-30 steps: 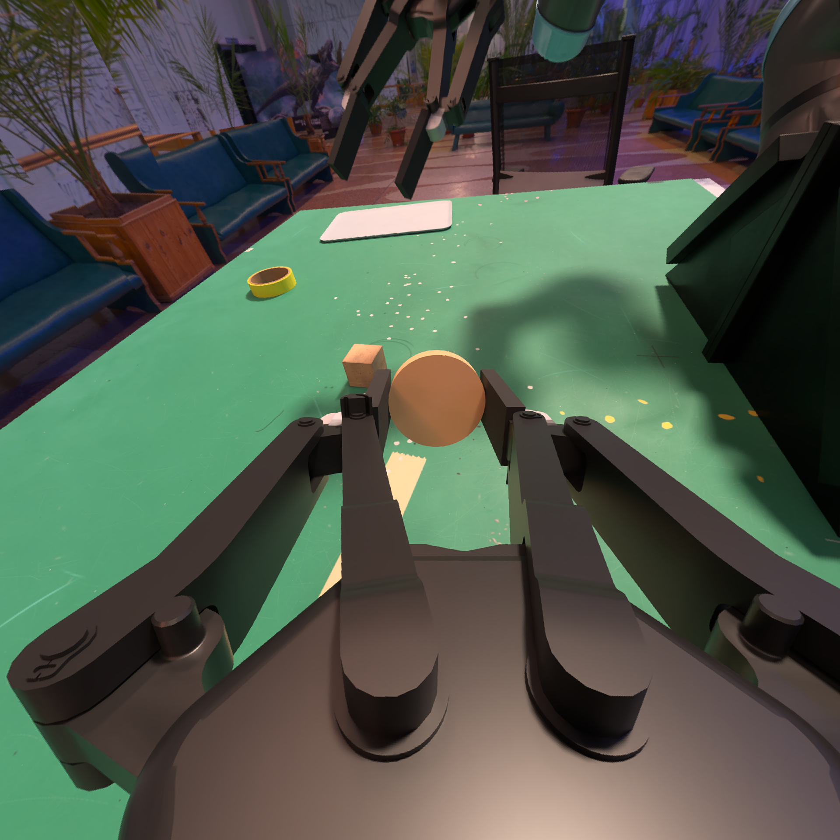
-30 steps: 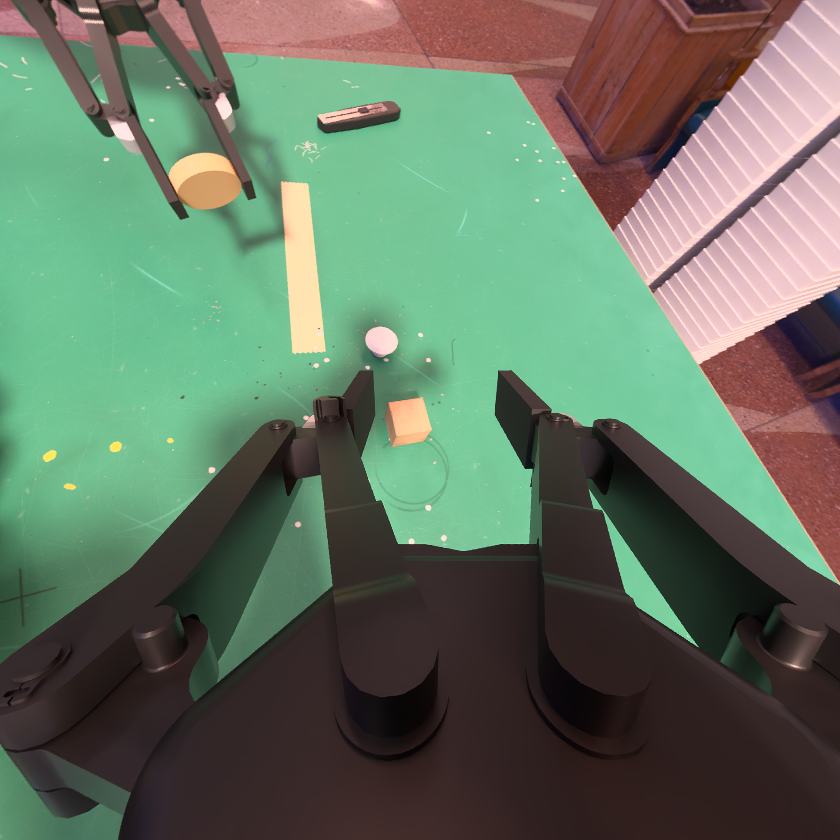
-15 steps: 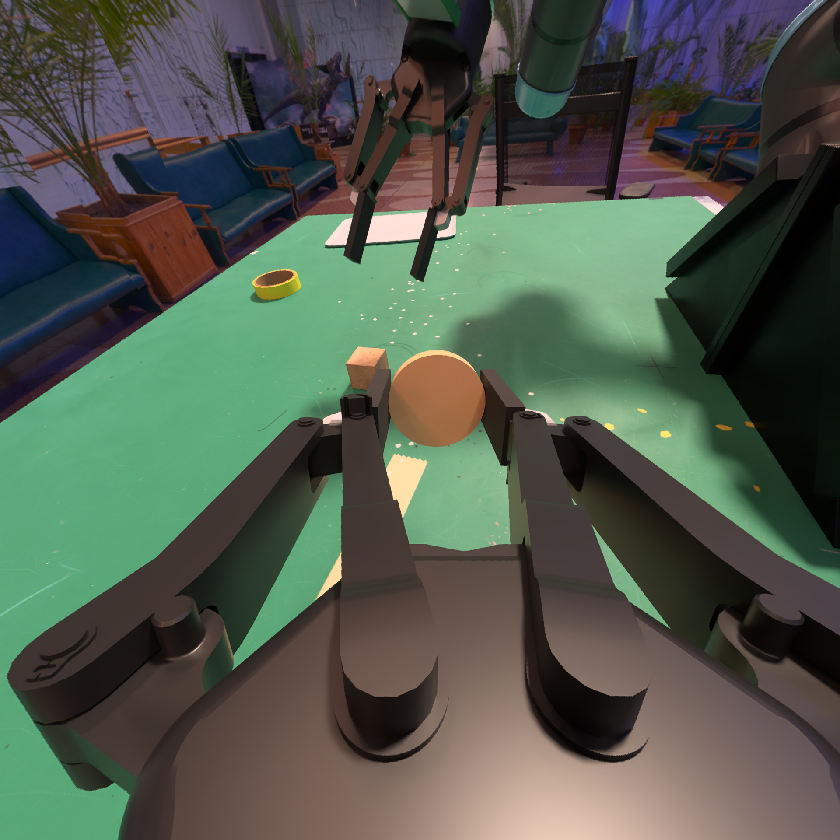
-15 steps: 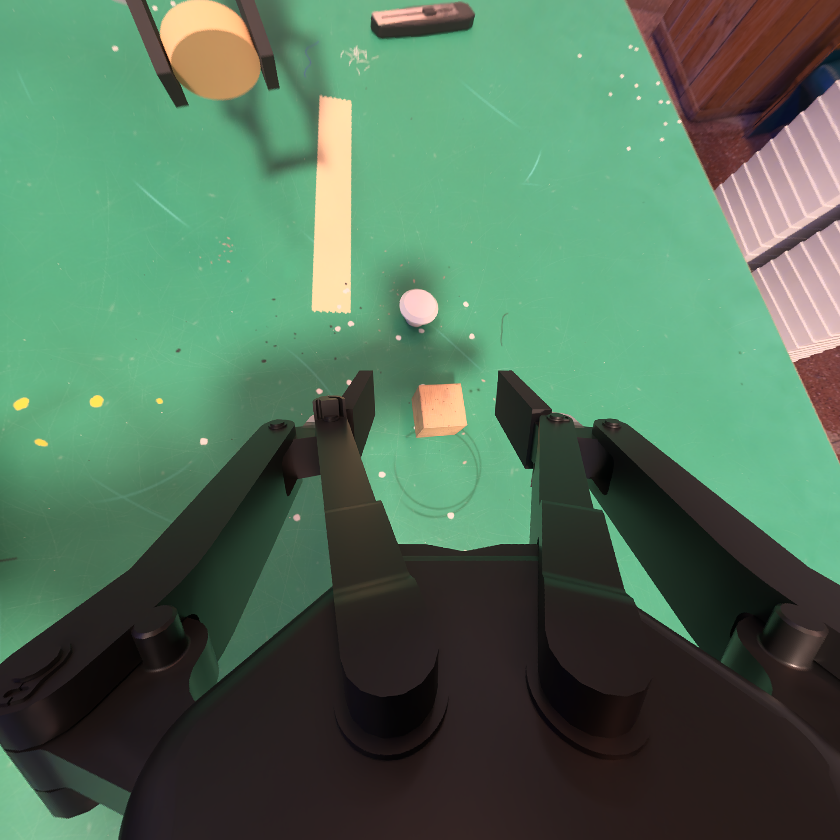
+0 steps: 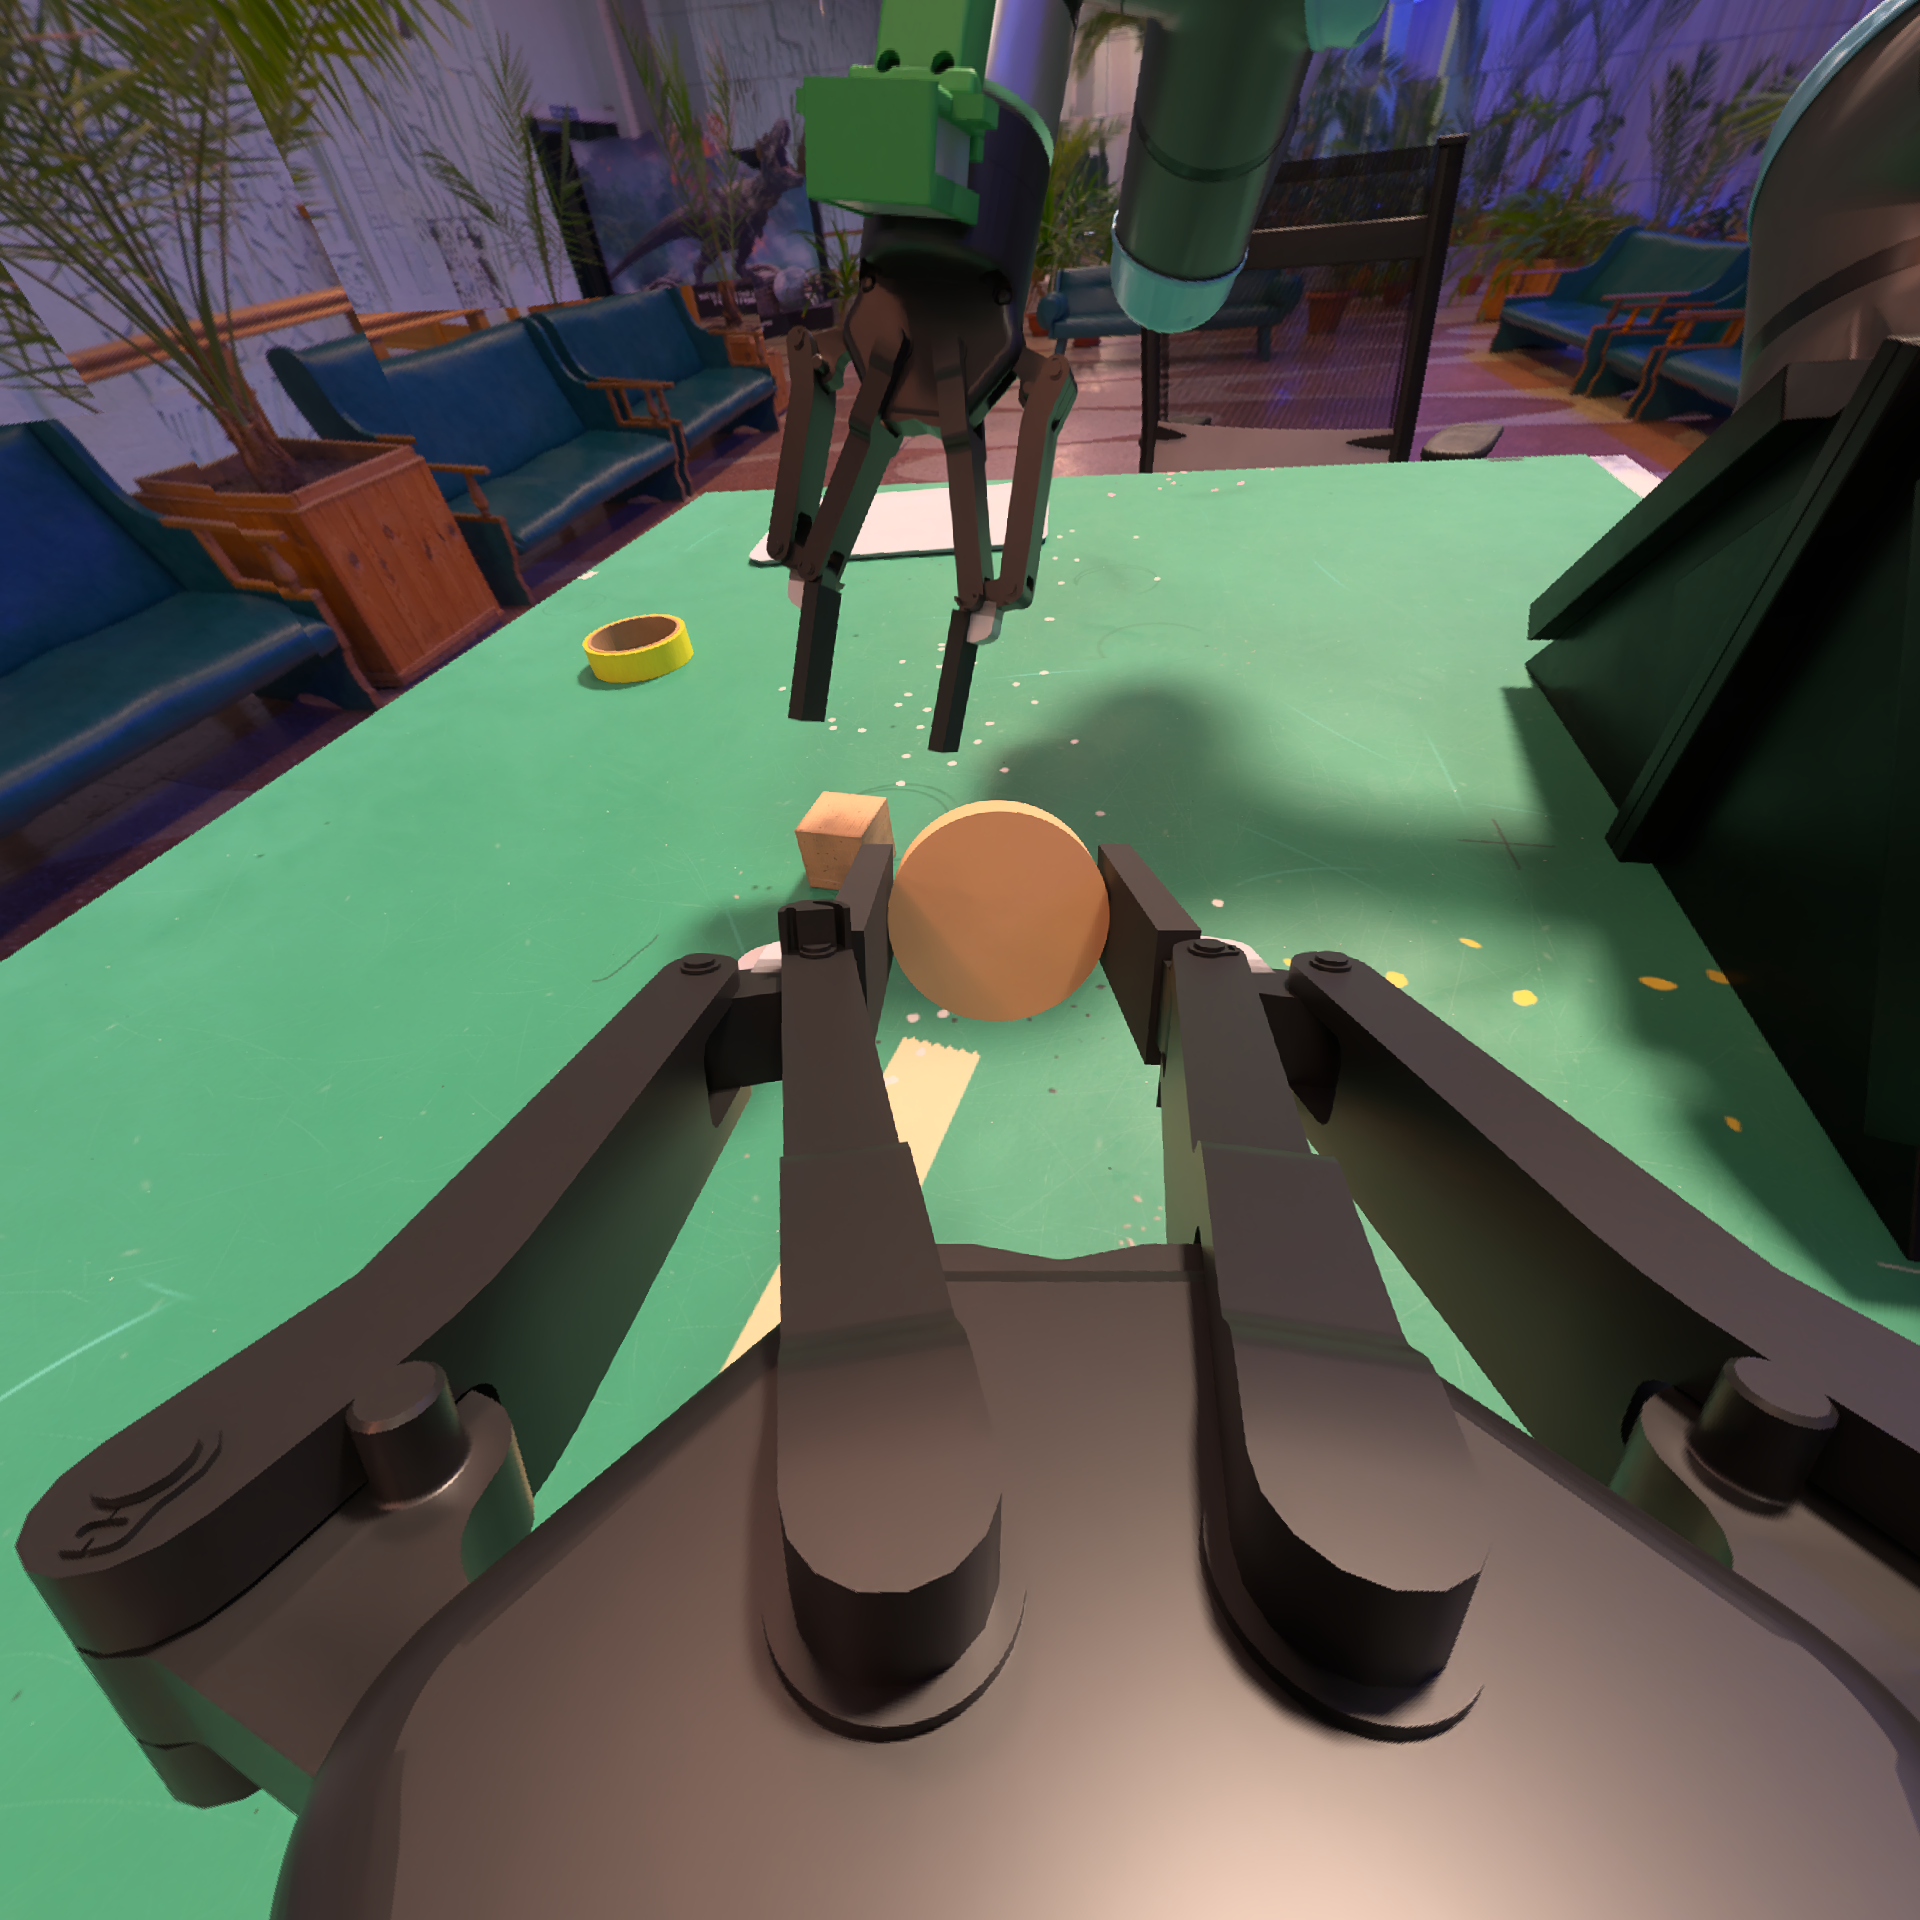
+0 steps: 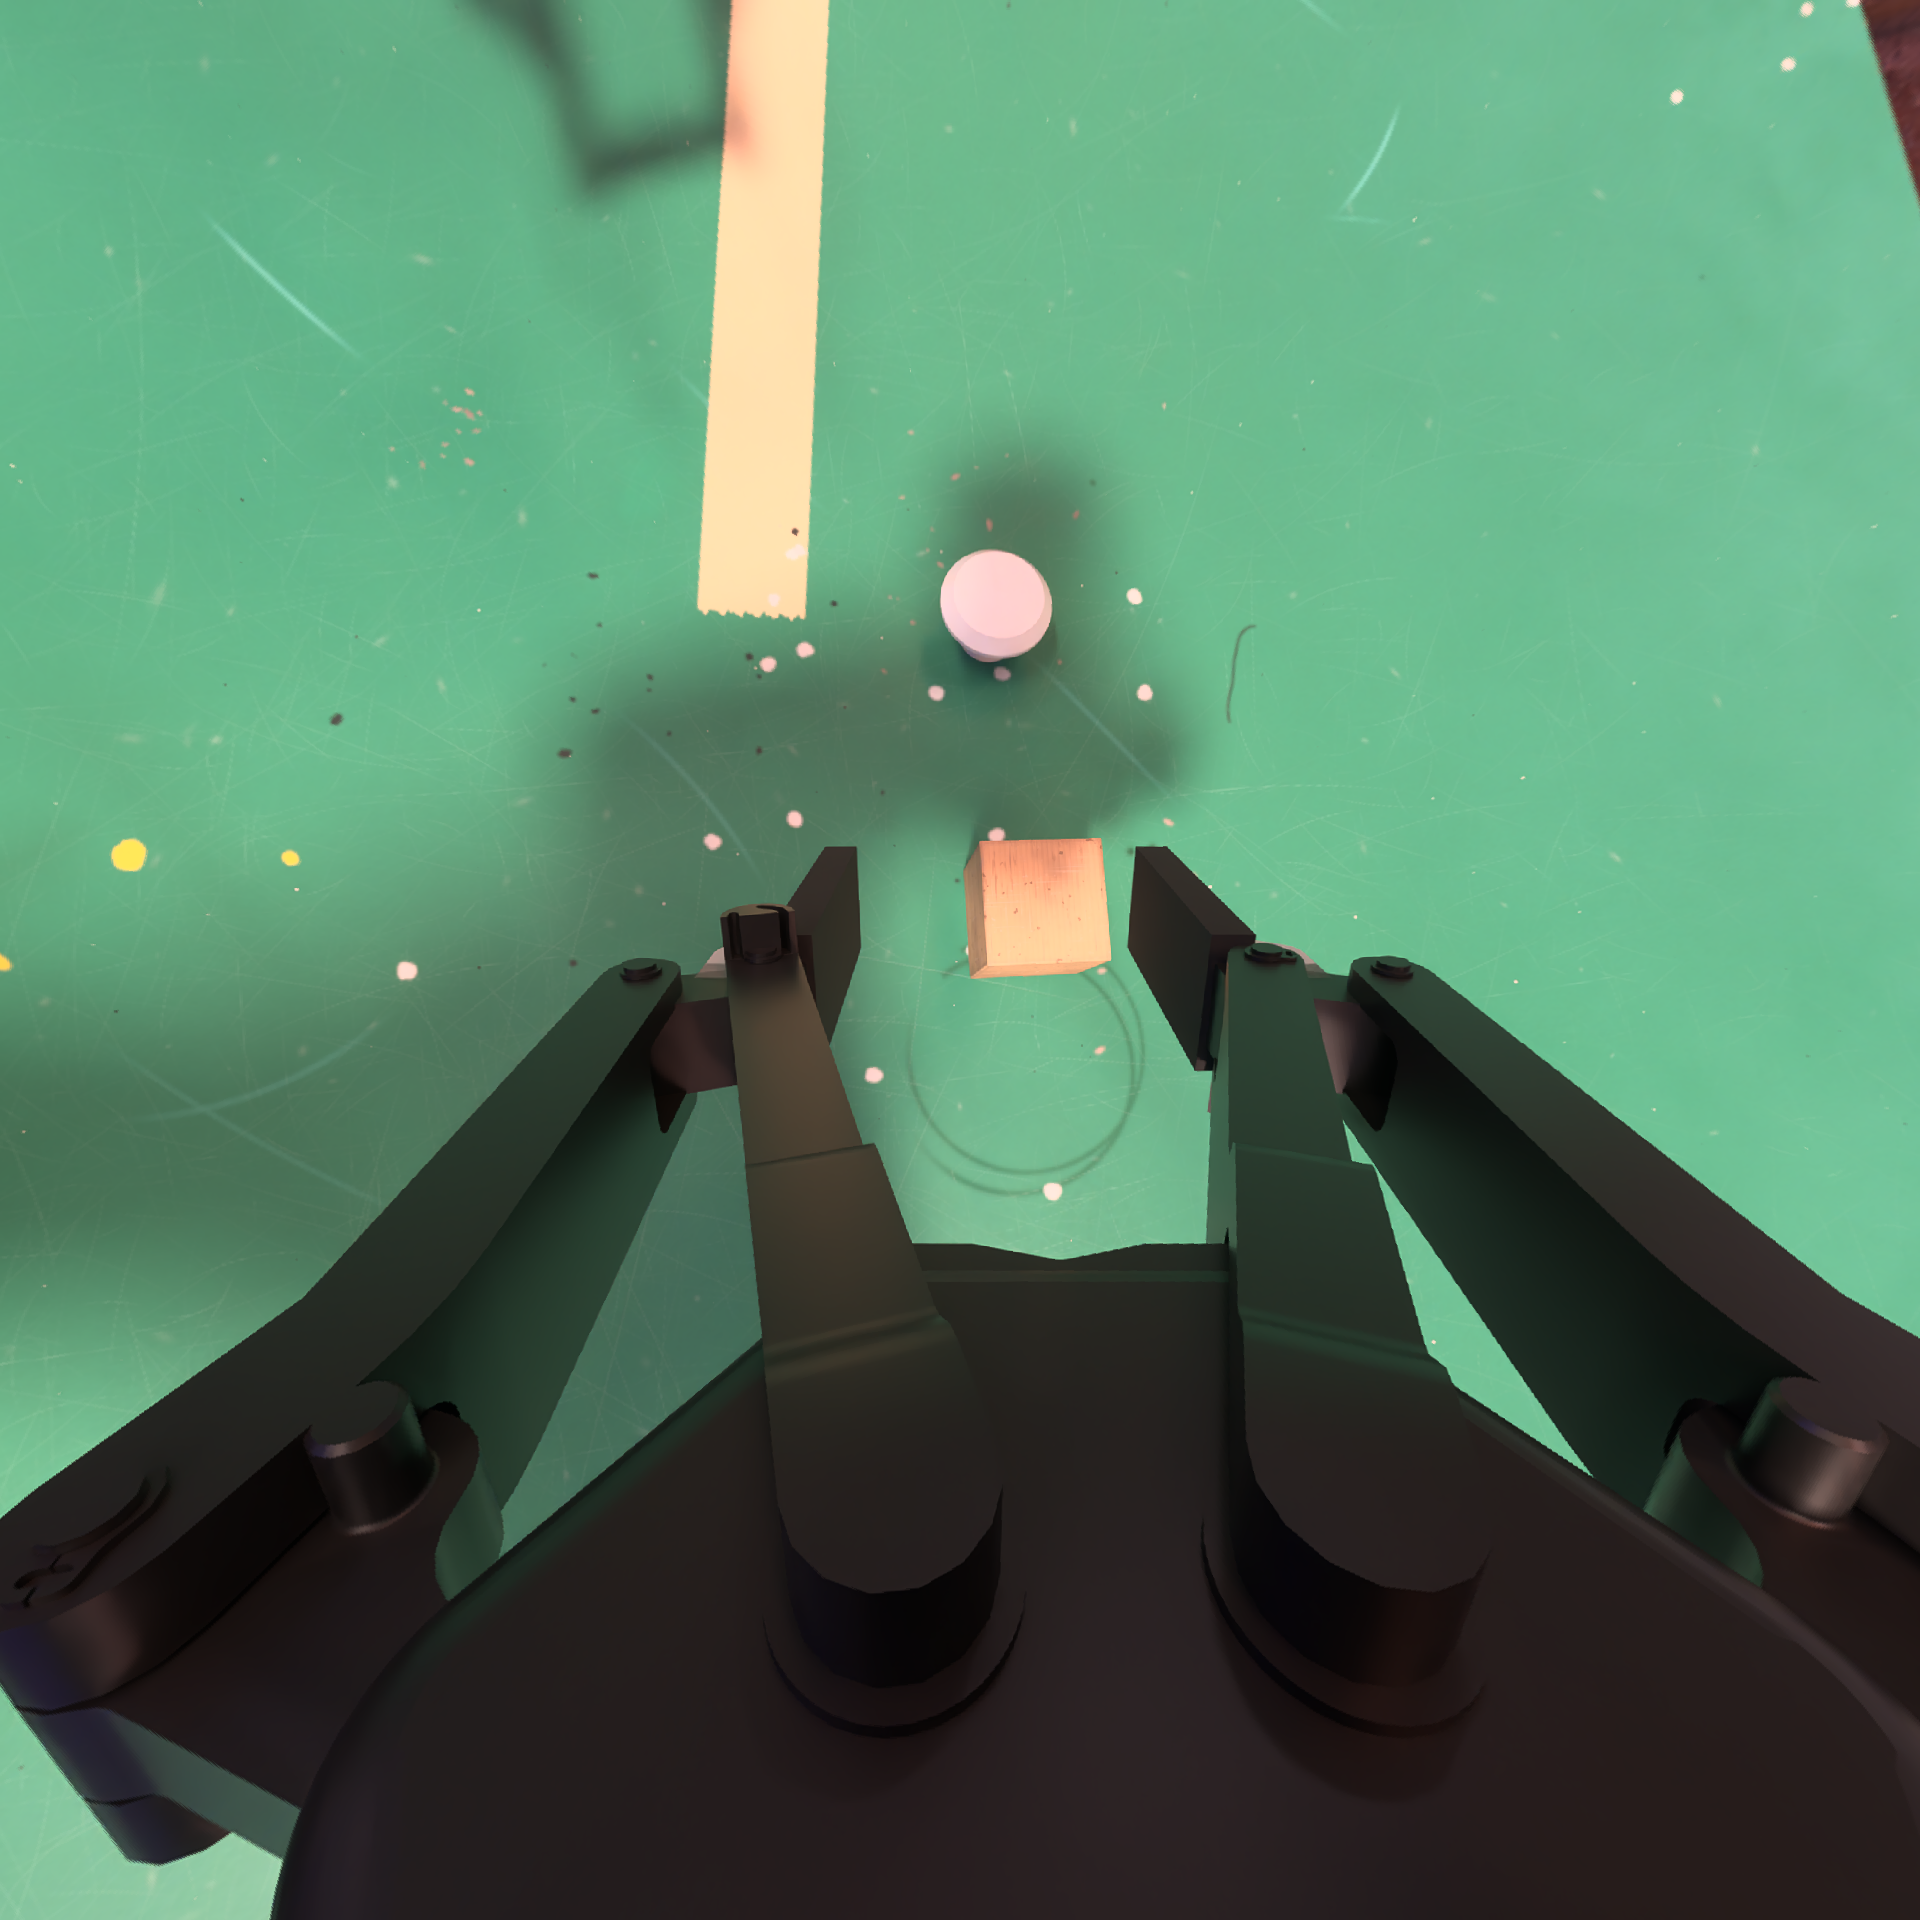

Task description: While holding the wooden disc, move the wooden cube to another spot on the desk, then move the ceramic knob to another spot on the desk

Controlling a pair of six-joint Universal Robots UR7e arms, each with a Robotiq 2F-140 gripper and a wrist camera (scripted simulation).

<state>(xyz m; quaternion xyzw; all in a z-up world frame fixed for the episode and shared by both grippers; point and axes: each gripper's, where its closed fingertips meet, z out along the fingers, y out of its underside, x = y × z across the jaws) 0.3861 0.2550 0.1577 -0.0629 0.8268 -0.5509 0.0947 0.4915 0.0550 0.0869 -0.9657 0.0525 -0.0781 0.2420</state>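
Observation:
My left gripper (image 5: 995, 914) is shut on the round wooden disc (image 5: 997, 910) and holds it above the green desk (image 5: 312, 1039). The small wooden cube (image 5: 842, 852) sits on the desk just beyond my left finger; it also shows in the right wrist view (image 6: 1037, 906). My right gripper (image 6: 995, 914) is open and points down, with the cube between its fingertips and lower than them. In the left wrist view that gripper (image 5: 883, 717) hangs above and behind the cube. The white ceramic knob (image 6: 995, 605) stands on the desk just beyond the cube.
A cream tape strip (image 6: 764, 312) lies on the desk left of the knob. A yellow tape roll (image 5: 636, 646) and a white flat board (image 5: 894, 525) lie farther back. A dark green block (image 5: 1766, 779) stands at the right. The desk's far-right edge (image 6: 1886, 62) is near.
My right gripper has come down and tilted to point straight at the desk, bringing the cube between its open fingers. My left gripper and the disc have stayed still.

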